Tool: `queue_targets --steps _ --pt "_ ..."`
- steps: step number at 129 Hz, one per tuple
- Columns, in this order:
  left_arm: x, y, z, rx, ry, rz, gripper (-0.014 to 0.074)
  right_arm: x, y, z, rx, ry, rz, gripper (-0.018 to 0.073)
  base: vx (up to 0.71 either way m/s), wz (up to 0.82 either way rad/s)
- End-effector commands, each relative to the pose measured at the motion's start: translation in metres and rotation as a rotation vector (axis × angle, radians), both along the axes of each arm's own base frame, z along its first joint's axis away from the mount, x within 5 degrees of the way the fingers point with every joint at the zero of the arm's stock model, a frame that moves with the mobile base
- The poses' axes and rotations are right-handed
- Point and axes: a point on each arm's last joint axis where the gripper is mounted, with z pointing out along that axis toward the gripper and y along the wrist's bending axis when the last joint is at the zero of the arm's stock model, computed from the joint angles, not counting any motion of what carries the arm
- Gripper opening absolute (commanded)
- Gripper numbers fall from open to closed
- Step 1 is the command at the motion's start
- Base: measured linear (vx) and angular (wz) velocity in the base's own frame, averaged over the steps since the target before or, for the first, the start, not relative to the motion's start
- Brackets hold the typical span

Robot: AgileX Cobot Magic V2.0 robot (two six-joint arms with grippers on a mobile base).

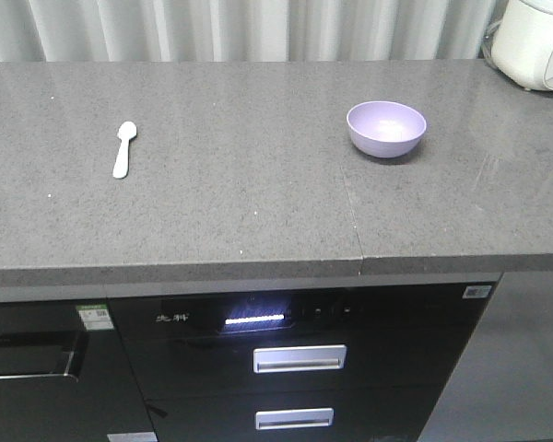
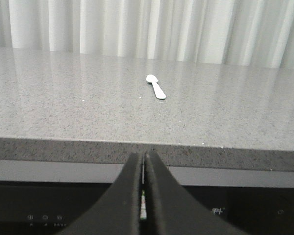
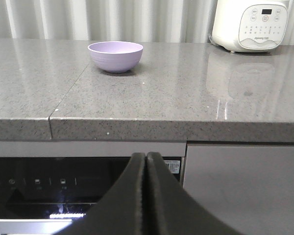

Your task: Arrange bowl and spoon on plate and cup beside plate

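White rice cooker (image 1: 535, 41) beyond lavender bowl (image 1: 385, 128)

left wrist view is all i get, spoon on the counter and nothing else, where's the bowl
Observer: The bowl stands upright on the same counter, well to the right of the spoon and a little farther back.
Operator: anything in it
Observer: No, the front view looks into it and the inside is empty.
Operator: and the right claw
Observer: The right claw is shut with nothing in it, pointed toward the bowl from the counter's front edge.
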Motion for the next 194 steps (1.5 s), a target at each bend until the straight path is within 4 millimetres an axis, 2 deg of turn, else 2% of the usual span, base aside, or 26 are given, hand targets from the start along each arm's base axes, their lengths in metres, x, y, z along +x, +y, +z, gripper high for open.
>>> queue_targets --steps 1,194 --pt "-0.0005 -0.0005 0.0036 -0.015 -0.074 -0.006 -0.0006 0.0006 0.0 0.0049 -0.005 -0.072 -0.001 -0.0008 0.18 0.0" --pt "-0.0005 -0.0005 0.0036 -0.015 -0.074 -0.006 -0.0006 0.0006 0.0 0.0049 -0.005 -0.072 -0.001 -0.0008 0.12 0.0"
